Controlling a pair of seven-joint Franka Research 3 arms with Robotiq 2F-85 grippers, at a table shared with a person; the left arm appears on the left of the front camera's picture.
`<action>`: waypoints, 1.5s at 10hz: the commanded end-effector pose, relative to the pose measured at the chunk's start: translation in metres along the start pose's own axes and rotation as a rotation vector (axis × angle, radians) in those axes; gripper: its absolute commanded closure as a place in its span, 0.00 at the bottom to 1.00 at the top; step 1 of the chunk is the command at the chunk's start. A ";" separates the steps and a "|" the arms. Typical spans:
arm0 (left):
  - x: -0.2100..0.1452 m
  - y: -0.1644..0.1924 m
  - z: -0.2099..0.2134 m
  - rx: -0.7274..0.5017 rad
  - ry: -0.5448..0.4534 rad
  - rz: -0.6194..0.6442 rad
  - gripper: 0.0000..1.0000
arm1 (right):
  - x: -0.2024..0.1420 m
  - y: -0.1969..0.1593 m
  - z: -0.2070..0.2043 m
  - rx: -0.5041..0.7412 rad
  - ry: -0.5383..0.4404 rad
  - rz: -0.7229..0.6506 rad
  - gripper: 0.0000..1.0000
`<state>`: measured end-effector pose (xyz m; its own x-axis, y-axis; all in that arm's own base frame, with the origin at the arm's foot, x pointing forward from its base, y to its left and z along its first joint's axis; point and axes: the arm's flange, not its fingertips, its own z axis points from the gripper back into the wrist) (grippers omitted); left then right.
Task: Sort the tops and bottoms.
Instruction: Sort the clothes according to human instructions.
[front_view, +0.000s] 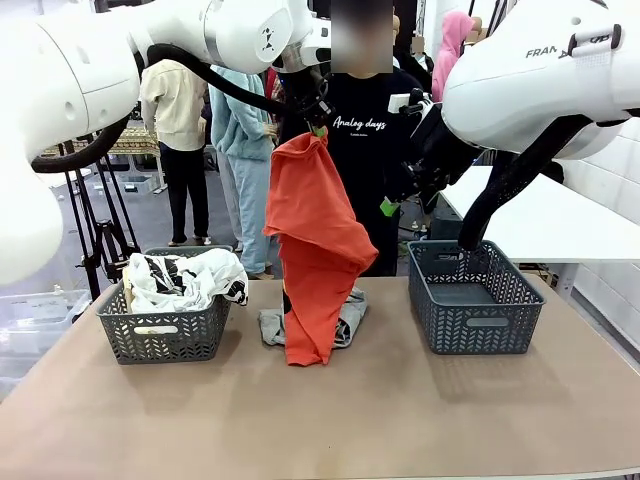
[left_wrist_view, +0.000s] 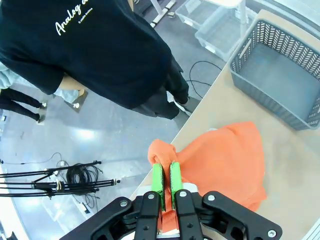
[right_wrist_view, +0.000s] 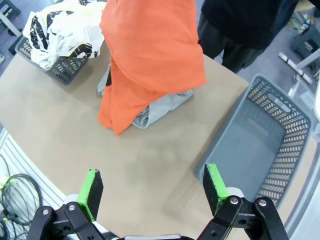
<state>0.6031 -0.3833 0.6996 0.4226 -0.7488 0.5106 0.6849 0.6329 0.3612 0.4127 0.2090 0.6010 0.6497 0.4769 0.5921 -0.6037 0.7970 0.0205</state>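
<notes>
Right gripper (right_wrist_view: 152, 182), seen from above the tabletop (right_wrist_view: 65, 135): the jaws are spread wide and nothing is held between the green pads (right_wrist_view: 91, 189). An orange-red garment (right_wrist_view: 150, 55) is hung mid-table, its lower end laid over a crumpled light grey garment (right_wrist_view: 162, 107). A white garment (right_wrist_view: 65, 25) with black markings is heaped in the filled lattice basket (right_wrist_view: 60, 74) at one end. The empty lattice basket (right_wrist_view: 295, 145) is set at the opposite end. A person (right_wrist_view: 250, 25) in black is stood beyond the far edge.

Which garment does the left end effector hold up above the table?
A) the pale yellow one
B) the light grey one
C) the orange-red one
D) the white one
C: the left end effector is shut on a bunched edge of the orange-red garment, which hangs down over the light grey garment lying on the table.
</notes>
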 end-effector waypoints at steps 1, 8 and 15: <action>-0.002 0.002 0.008 -0.008 -0.001 0.008 1.00 | -0.005 0.000 -0.001 0.002 0.010 -0.005 0.00; -0.002 0.002 0.008 -0.008 -0.001 0.008 1.00 | -0.005 0.000 -0.001 0.002 0.010 -0.005 0.00; -0.002 0.002 0.008 -0.008 -0.001 0.008 1.00 | -0.005 0.000 -0.001 0.002 0.010 -0.005 0.00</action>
<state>0.6030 -0.3832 0.6999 0.4226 -0.7486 0.5109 0.6847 0.6330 0.3612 0.4127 0.2090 0.6010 0.6497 0.4769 0.5920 -0.6037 0.7970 0.0205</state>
